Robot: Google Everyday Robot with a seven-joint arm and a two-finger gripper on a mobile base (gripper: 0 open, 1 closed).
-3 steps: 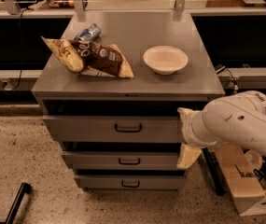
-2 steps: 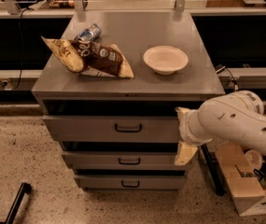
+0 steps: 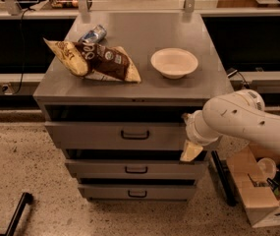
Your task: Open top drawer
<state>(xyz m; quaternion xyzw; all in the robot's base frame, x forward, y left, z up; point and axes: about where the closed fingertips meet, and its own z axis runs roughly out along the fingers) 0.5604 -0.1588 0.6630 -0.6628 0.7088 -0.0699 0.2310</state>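
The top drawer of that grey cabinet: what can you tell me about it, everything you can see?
The top drawer is the widest and tallest of three, with a flat front that looks like grey metal and a small black handle at its centre. It sits level just under the cabinet top, with a dark gap above its front. The robot's claw is at the drawer's right end, in front of it; whether it touches is unclear.

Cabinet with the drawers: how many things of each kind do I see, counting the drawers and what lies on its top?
Drawers: 3 (top drawer, middle drawer, bottom drawer)
Bags: 2 (yellow bag, brown bag)
Cans: 1 (can)
Bowls: 1 (bowl)
Total: 7
The gripper is at the top drawer's right end.
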